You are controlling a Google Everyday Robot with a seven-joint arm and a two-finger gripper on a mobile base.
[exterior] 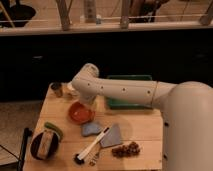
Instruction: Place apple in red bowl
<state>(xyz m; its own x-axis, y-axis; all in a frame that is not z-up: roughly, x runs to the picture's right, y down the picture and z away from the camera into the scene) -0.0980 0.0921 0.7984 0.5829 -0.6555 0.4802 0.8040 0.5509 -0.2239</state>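
The red bowl (pixel 79 113) is a shallow orange-red bowl on the left-middle of the wooden table (pixel 145 130). My white arm (pixel 125 91) reaches in from the right, and its bend stands over the bowl's far side. My gripper (pixel 89 101) hangs down from that bend as a white shape just above the bowl's far rim, mostly hidden by the arm. The apple does not show anywhere; it is hidden or out of view.
A green tray (pixel 131 102) lies behind the arm. A dark brown bowl (pixel 43 145) and a green item (pixel 53 129) sit front left. A blue-grey object (pixel 91 129), a white-handled brush (pixel 93 147), a grey cloth (pixel 113 135) and grapes (pixel 126 149) lie in front. A small cup (pixel 57 89) stands far left.
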